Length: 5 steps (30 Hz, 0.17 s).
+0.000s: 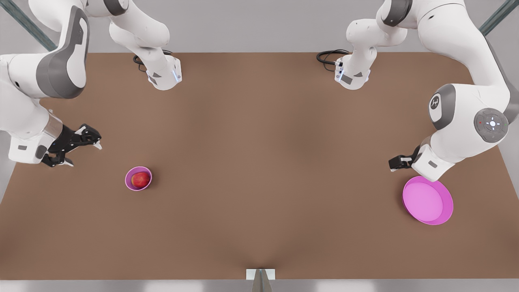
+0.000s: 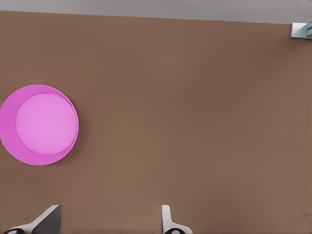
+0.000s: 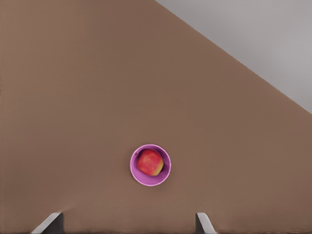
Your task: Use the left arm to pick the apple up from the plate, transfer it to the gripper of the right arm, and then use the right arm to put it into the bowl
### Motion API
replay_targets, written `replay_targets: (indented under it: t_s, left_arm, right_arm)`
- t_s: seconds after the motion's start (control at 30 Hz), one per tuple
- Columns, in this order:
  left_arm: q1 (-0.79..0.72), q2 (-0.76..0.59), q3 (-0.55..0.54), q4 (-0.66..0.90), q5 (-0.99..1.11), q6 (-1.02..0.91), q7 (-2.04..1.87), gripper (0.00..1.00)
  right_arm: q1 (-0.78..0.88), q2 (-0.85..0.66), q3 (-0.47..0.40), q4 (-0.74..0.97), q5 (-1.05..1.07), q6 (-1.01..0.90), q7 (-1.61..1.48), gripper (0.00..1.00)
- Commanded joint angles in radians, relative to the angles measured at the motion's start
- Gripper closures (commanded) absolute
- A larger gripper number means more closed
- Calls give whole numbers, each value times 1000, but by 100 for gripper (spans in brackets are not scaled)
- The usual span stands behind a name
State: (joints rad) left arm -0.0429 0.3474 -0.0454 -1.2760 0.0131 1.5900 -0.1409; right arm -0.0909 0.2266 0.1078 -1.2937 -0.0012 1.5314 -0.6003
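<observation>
Red apple (image 1: 140,179) sits in the pink bowl (image 1: 129,183) in the front view, near the right gripper (image 1: 78,147), whose fingers are spread and hold nothing; the left gripper (image 1: 396,162) hangs just beside the bare plate (image 1: 446,211), fingers unclear here. Left wrist view: left fingers (image 2: 166,217) apart, plate (image 2: 9,141) off to one side. Right wrist view: apple (image 3: 150,163) in the bowl (image 3: 165,175) just ahead of the open fingertips (image 3: 202,220); likely light, rigid, smooth, so pinch it across the middle.

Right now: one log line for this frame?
apple: in bowl | plate: empty | left gripper: open, by plate | right gripper: open, near bowl
</observation>
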Motion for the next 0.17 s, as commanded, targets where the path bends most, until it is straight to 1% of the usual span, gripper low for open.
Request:
replay_targets:
  t_s: [0.0,0.07,0.13]
  left_arm:
    - [0,-1,-2,1,1,4,-137,0]
    - [-2,-1,-2,1,1,2,-29,0]
    - [-3,-1,-4,1,1,2,-29,0]
  right_arm:
    - [-26,-3,1,2,-3,-109,544,0]
    - [-46,-6,4,-4,7,-85,508,0]
    - [-44,-4,7,-4,0,-80,508,0]
